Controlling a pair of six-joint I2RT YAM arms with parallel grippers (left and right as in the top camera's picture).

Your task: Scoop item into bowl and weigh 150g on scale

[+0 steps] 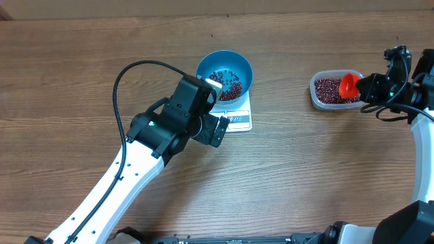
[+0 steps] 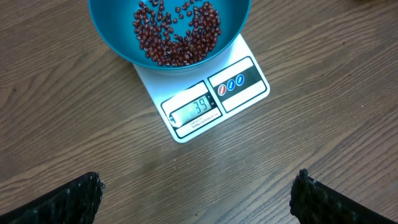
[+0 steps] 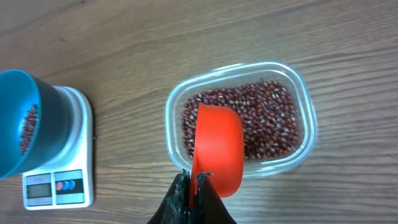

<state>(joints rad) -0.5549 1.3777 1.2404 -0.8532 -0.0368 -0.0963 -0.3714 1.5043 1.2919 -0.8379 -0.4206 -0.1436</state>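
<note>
Bowl: your blue bowl [image 2: 106, 37] stands upright on the far end of the scale [image 2: 249, 93], holding a thin layer of beans [image 2: 177, 31].
Scale: its long axis runs far-to-near across the table [image 1: 81, 74]. The display end faces the near edge and reads 39.
Left gripper [image 2: 199, 199]: fingers spread wide and empty, over bare wood just before the display.
Right gripper [image 3: 193, 186]: pinching the red scoop [image 3: 217, 149] by its handle.
Scoop: it points away from your wrist, cup end over the clear tub [image 3: 308, 118] of beans.
</note>
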